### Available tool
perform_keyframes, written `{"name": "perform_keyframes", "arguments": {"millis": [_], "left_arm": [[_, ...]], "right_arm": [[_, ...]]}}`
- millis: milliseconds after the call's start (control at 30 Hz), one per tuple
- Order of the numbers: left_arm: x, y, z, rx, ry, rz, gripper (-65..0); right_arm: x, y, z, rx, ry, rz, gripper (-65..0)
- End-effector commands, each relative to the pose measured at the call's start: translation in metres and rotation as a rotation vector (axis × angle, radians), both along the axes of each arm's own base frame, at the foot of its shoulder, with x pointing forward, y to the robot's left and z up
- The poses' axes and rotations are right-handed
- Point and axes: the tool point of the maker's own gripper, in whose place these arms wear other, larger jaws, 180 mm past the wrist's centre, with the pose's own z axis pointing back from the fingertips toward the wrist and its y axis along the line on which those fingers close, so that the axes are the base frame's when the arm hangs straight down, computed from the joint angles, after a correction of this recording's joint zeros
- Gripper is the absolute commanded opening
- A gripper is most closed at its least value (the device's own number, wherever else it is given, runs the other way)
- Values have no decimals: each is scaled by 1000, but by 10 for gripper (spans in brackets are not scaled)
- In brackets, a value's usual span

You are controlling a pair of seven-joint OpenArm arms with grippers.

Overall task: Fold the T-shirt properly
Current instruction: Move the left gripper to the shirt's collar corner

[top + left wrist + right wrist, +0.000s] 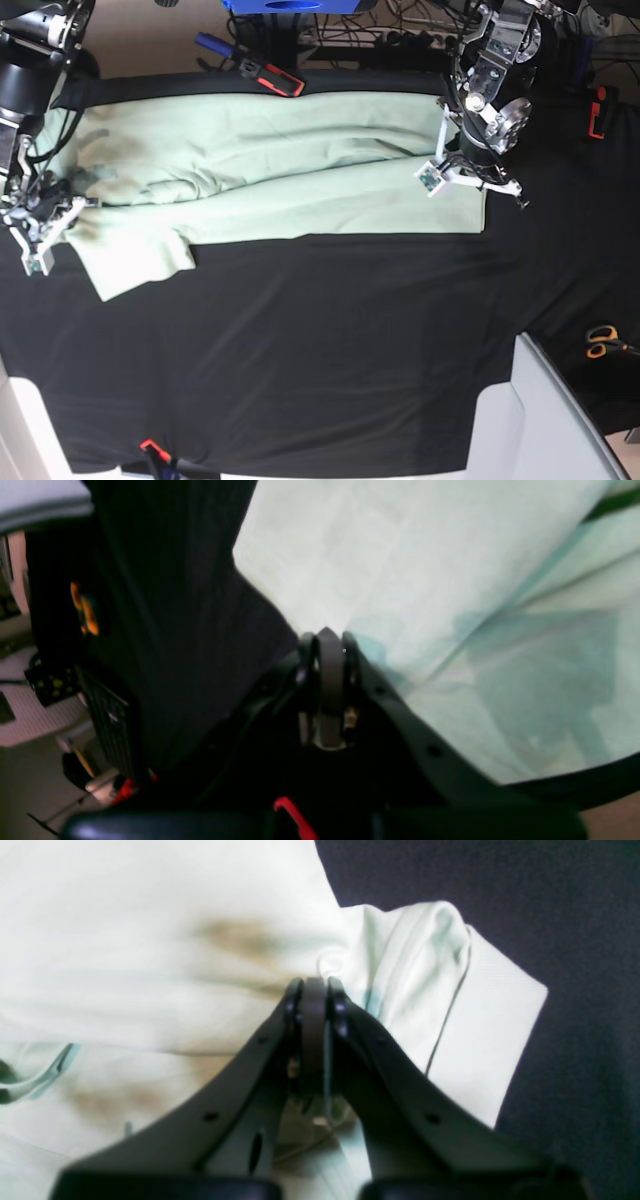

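We have the shirt [270,180] spread lengthwise along the counter's [330,340] far side, already folded once. Both tools, left [325,637] and right [314,985], are clamped on its ends. We should lift together, keeping the cloth taut and the edges aligned.

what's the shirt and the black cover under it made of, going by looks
T-shirt: soft matte woven or knit cloth, likely cotton; it creases and drapes in folds. Black cover: also looks like matte fabric, since it lies flat with faint wrinkles, though the exact fibre can't be told.
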Motion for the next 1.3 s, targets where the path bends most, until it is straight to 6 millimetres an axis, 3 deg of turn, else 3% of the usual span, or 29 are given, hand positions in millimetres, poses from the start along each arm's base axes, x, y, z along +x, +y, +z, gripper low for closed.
{"name": "perform_keyframes", "arguments": {"millis": [0, 133, 333, 367, 500, 600, 833, 967, 1067, 1167, 1267], "left_arm": [[7, 2, 9, 16, -34, -14, -650], [10, 6, 13, 100, -53, -54, -608], [17, 7, 25, 160, -93, -84, -595], [17, 6, 26, 158, -96, -87, -574], [15, -12, 30, 137, -108, -137, -383], [11, -17, 35, 124, -117, -144, -331], [14, -36, 63, 70, -194, -155, -333], [13, -39, 64, 59, -192, -128, -346], [10, -33, 61, 79, -170, -92, -459], [9, -21, 63, 105, -163, -53, -650], [7, 5, 68, 134, -170, 27, -650]], "right_arm": [[2, -5, 4, -10, 3, -2, -650], [2, -5, 4, -10, 3, -2, -650], [2, -5, 3, -9, 4, -2, -650], [2, -5, 3, -9, 4, -2, -650], [2, -5, 3, -9, 4, -2, -650], [2, -5, 3, -9, 4, -2, -650], [1, -5, 3, -10, 5, -2, -650], [0, -5, 3, -10, 8, -3, -650], [0, -5, 3, -10, 8, -3, -650], [0, -6, 3, -9, 9, -9, -646], [-10, -20, 4, -10, 42, -65, -599]]}}
